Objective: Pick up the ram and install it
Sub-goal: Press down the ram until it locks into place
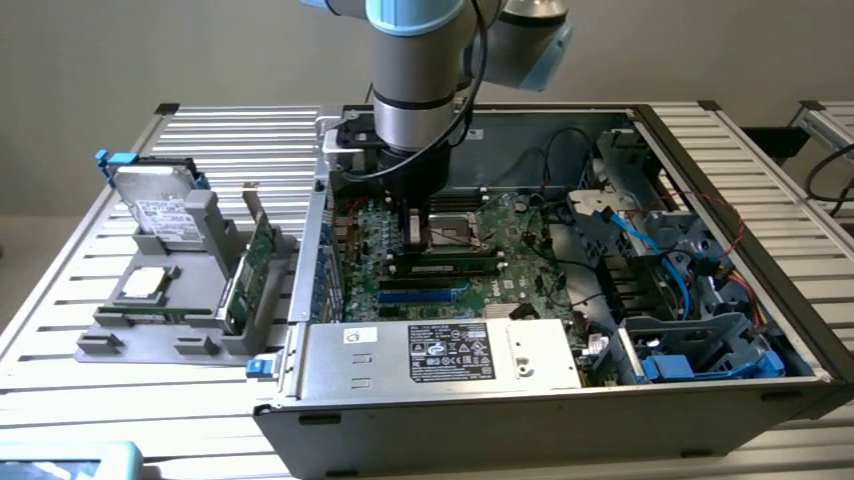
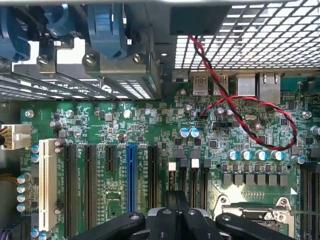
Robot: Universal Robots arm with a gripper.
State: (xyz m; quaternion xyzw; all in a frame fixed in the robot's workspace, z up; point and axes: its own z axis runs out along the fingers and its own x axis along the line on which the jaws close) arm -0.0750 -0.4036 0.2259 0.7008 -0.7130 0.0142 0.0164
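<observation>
Reaching into the open case [image 1: 747,330], the gripper [image 1: 416,235] hangs over the motherboard [image 2: 150,130]; its fingers are shut on nothing. The ram [image 1: 441,266] lies just below it.

Beneath the matt black gripper [image 1: 416,235] lies a glossy green motherboard [image 2: 150,130], inside a dull grey metal case [image 1: 534,415].

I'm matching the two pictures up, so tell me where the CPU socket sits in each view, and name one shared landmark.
Exterior view: the CPU socket lies mid-board, just to the exterior view's right of the gripper.
Wrist view: the CPU socket sits close beside the gripper, its metal frame cut off by the picture's edge.
Shared landmark: the green motherboard under both.
</observation>
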